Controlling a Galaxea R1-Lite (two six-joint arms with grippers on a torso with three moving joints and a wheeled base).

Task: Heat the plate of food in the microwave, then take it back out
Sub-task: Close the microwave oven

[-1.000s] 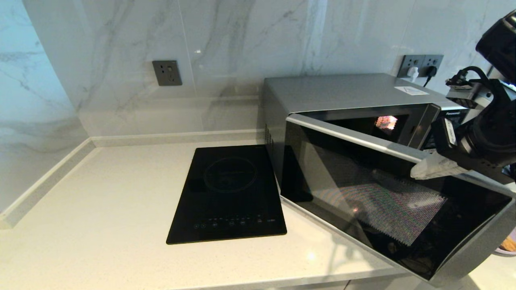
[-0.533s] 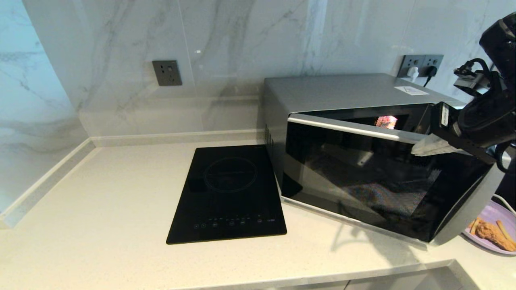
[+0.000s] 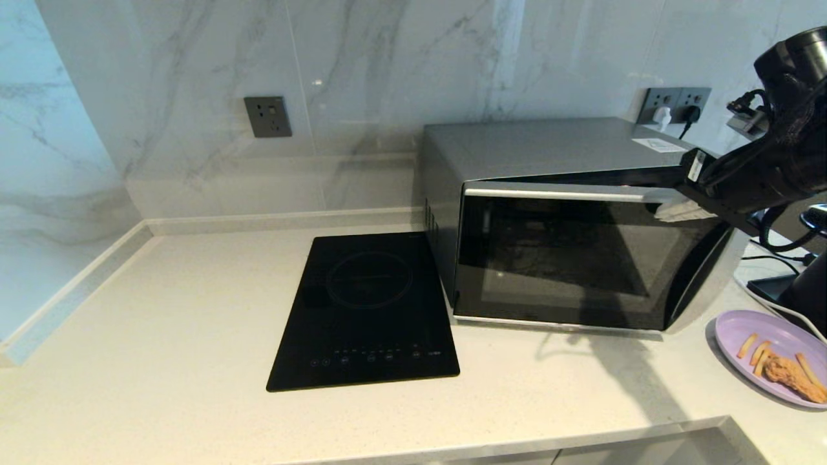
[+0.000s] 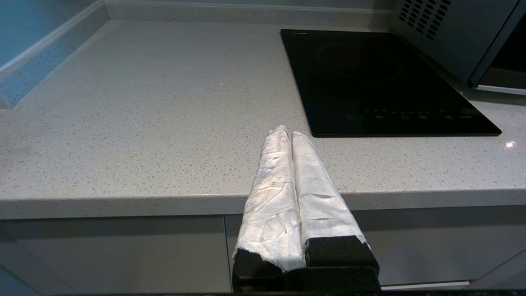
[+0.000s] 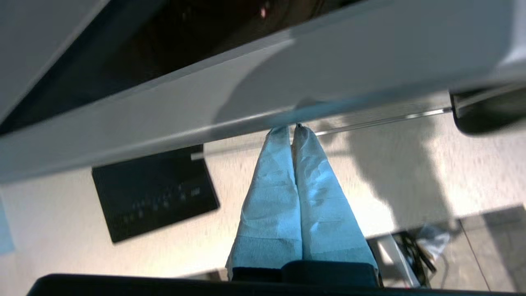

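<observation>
The silver-grey microwave (image 3: 549, 145) stands at the back right of the counter. Its dark glass door (image 3: 562, 258) is almost closed, with a thin gap left along the top and right. My right gripper (image 3: 672, 212) is shut, empty, and its white-wrapped tips press on the door's upper right edge; the tips (image 5: 291, 129) meet the silver door rim (image 5: 263, 94). The plate of food (image 3: 736, 326), lilac with fries and a breaded piece, lies on the counter right of the microwave. My left gripper (image 4: 286, 132) is shut and empty, hovering over the counter's front edge.
A flat black induction hob (image 3: 368, 310) is set into the counter left of the microwave, seen close in the left wrist view as the hob (image 4: 382, 78). Wall sockets (image 3: 675, 103) with plugs sit behind the microwave. Cables and a black stand (image 3: 788, 284) lie at the far right.
The microwave door swung from wide open to nearly closed, my right gripper moving back with it against its top edge. The plate has come into sight on the right.
</observation>
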